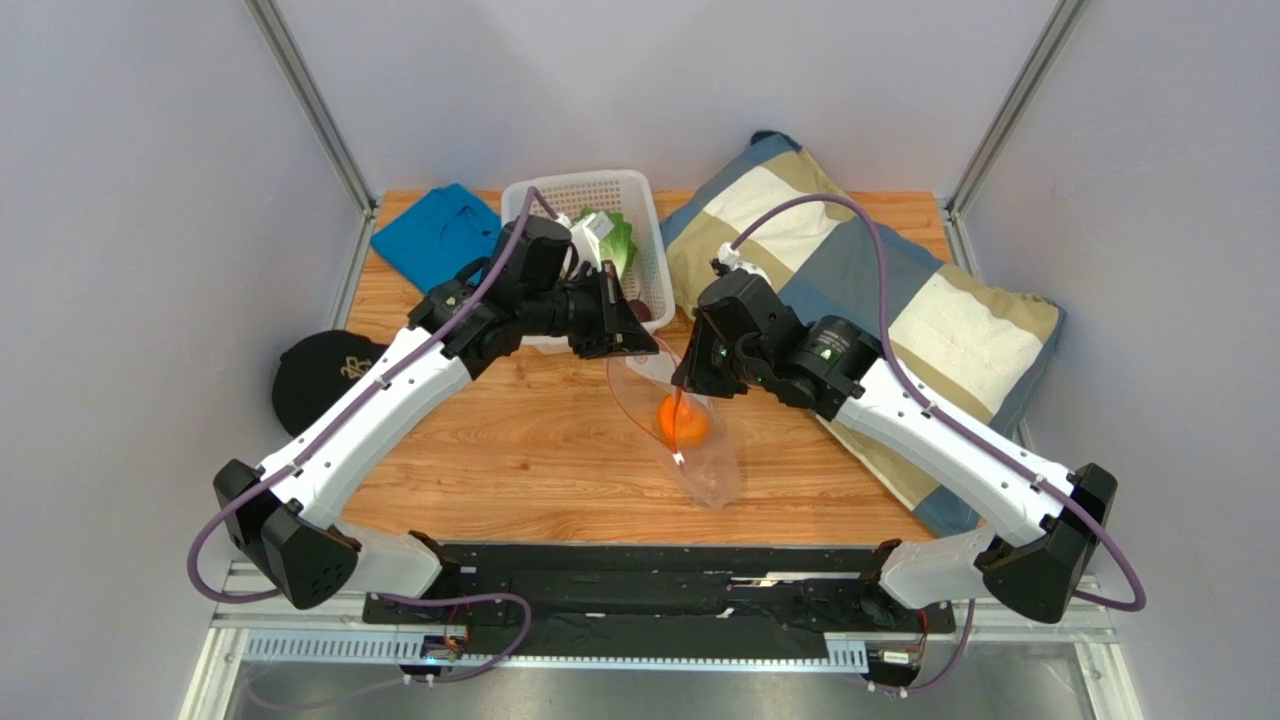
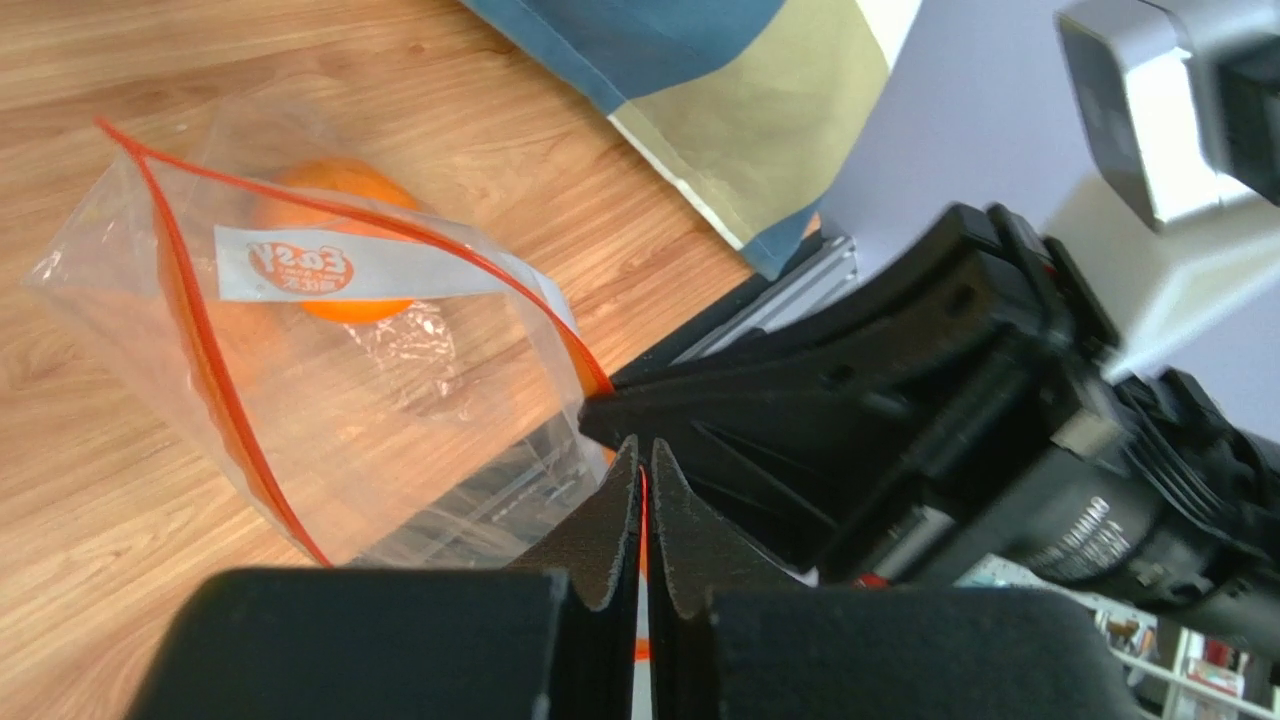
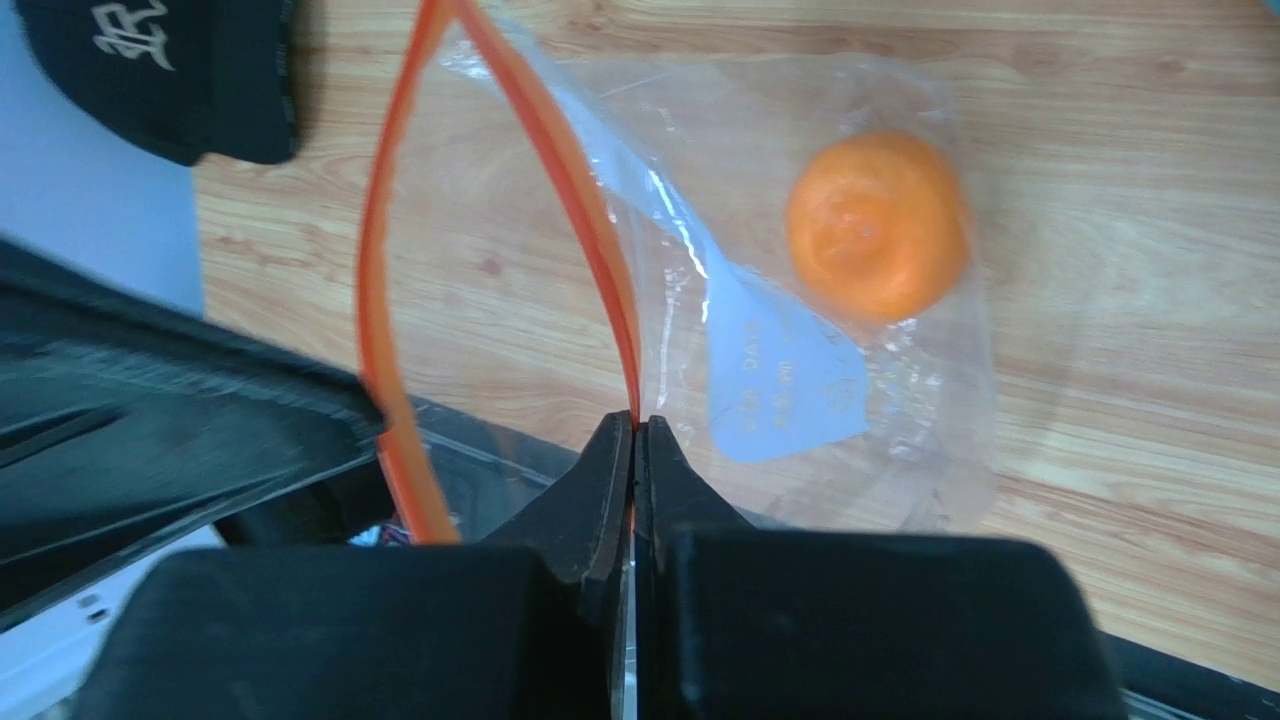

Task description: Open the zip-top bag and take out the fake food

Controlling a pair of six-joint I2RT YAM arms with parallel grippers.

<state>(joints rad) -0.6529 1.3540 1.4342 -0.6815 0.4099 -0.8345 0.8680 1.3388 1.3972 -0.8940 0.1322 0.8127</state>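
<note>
Top external view: left gripper (image 1: pixel 637 353) and right gripper (image 1: pixel 684 387) each pinch 1 zip-top bag (image 1: pixel 706 468) rim edge, with open tabletop (image 1: pixel 511 450) to its left.

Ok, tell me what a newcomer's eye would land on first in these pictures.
The clear zip-top bag at mid-table grabs the eye: its orange-red mouth is spread open between the left tool and the right tool, each pinched shut on the zip strip. A single bright orange lies inside the bag. At the far edge, a white basket holds a lettuce.
</note>
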